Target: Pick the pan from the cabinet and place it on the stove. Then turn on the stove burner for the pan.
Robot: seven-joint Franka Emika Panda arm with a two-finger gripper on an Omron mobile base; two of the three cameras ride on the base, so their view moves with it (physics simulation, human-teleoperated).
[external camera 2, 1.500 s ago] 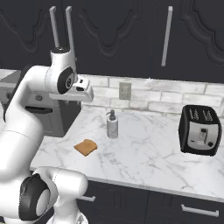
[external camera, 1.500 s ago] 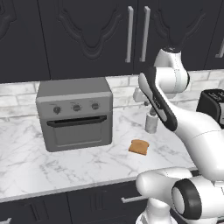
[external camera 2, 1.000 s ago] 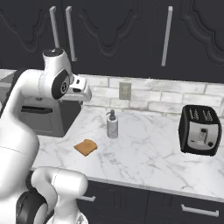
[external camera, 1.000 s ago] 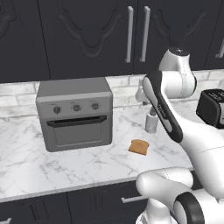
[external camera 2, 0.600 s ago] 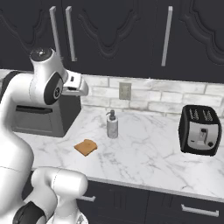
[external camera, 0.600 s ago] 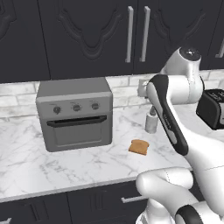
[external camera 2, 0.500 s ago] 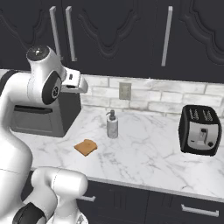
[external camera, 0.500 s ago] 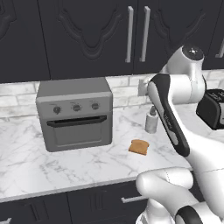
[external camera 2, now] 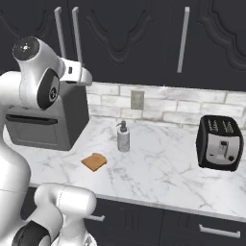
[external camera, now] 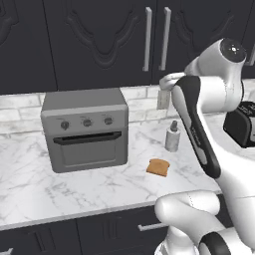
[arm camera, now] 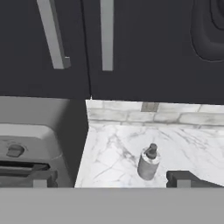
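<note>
- Above the marble counter [external camera: 30,199], the cabinet [external camera: 99,40] runs along the wall with its carved doors closed; two long silver bar handles [external camera: 148,39] stand side by side at the middle doors
- From the hand view, the gripper [arm camera: 109,180] looks at the lower ends of those handles, with its two dark fingertips [arm camera: 39,178] far apart at the bottom edge, so the jaws are wide and hold nothing
- The pan cannot be seen; with the doors shut, its place cannot be told
- On the counter a boxy grey toaster oven [external camera: 84,128] stands at the left against the brick backsplash [external camera 2: 158,103]
- A small soap dispenser [external camera: 173,137] stands upright to the right of the toaster oven, well apart from it
- A slice of toast [external camera: 158,167] lies flat near the front of the counter, just in front of the dispenser
- At the far right a black toaster [external camera 2: 220,143] sits on the counter
- A wall outlet [external camera 2: 137,100] is set in the backsplash behind the dispenser
</note>
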